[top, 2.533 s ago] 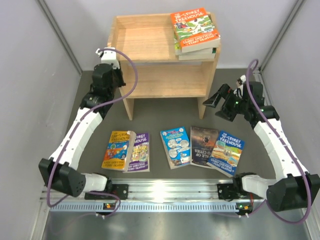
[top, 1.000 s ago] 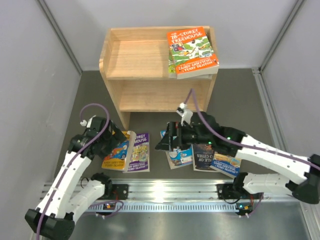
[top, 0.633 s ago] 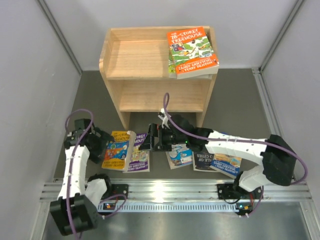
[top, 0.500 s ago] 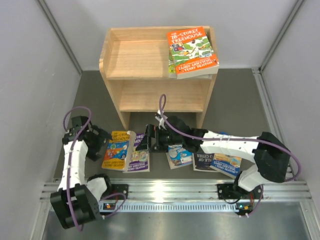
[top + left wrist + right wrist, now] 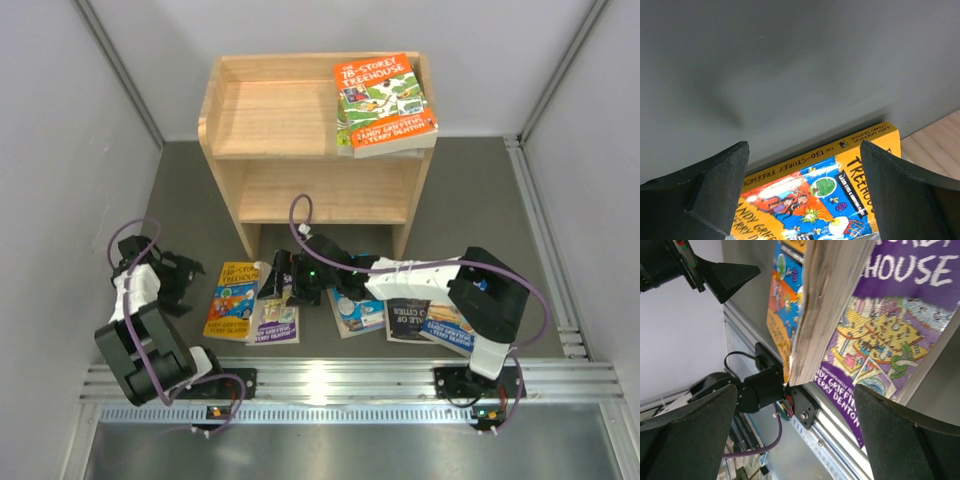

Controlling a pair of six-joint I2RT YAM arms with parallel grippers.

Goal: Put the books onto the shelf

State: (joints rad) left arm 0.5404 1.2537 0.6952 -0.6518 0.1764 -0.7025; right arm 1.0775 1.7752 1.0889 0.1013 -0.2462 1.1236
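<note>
The wooden shelf stands at the back with a stack of books on its top right. On the table lie a yellow book, a purple book, a blue one, a dark one and another blue one. My left gripper is open and low, just left of the yellow book's spine. My right gripper is open above the yellow book's page edge, where it overlaps the purple book. Neither holds anything.
The metal base rail runs along the near edge, close in front of the lying books. Grey walls close in on the left and right. The right arm stretches low across the three right-hand books. The left gripper's finger shows in the right wrist view.
Both arms came down from beside the shelf. The right arm swept left across the lying books to the purple and yellow pair. The left arm folded back and sank beside the yellow book.
</note>
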